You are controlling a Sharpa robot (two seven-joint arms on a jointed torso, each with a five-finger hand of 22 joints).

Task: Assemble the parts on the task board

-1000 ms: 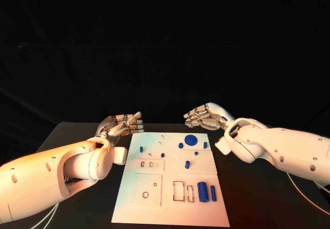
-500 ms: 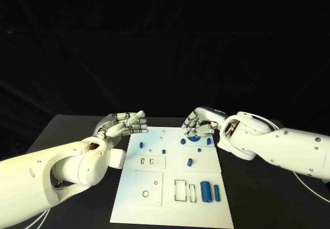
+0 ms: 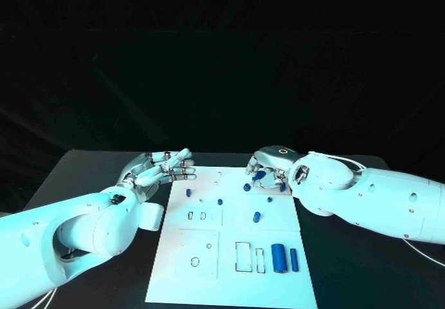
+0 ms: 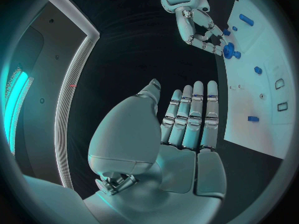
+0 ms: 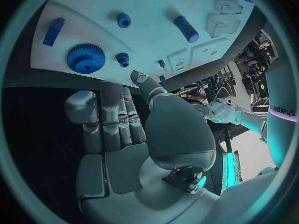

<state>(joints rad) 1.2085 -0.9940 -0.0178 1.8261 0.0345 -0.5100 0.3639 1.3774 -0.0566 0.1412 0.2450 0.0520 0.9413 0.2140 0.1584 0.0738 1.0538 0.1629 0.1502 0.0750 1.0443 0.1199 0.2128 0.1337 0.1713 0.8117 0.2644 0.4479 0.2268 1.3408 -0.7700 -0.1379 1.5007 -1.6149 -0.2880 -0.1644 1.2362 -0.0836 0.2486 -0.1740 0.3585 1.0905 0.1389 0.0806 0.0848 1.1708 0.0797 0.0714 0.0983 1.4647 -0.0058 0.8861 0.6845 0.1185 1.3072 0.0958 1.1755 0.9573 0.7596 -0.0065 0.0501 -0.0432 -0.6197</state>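
The white task board (image 3: pixel 232 232) lies in the middle of the black table. Small blue parts sit on it: a gear (image 3: pixel 260 174) at its far right, pegs (image 3: pixel 188 192), a short cylinder (image 3: pixel 256 217), and two long cylinders (image 3: pixel 277 257) near the front right. My right hand (image 3: pixel 270 167) hovers with curved fingers just over the gear (image 5: pixel 86 58) and holds nothing. Its fingertips (image 5: pixel 112 88) stop short of the board's far edge (image 5: pixel 50 74). My left hand (image 3: pixel 163 168) hangs flat and open beside the board's far left corner, with nothing in it (image 4: pixel 187 119).
Rectangular and round sockets (image 3: pixel 241 256) are cut into the board's front half. Bare black table (image 3: pixel 92 174) lies on both sides of the board. My right forearm (image 3: pixel 371 199) reaches in from the right toward the board's far right corner.
My right hand has moved from beyond the board's far right corner inward and down over the gear. The left hand has hardly moved.
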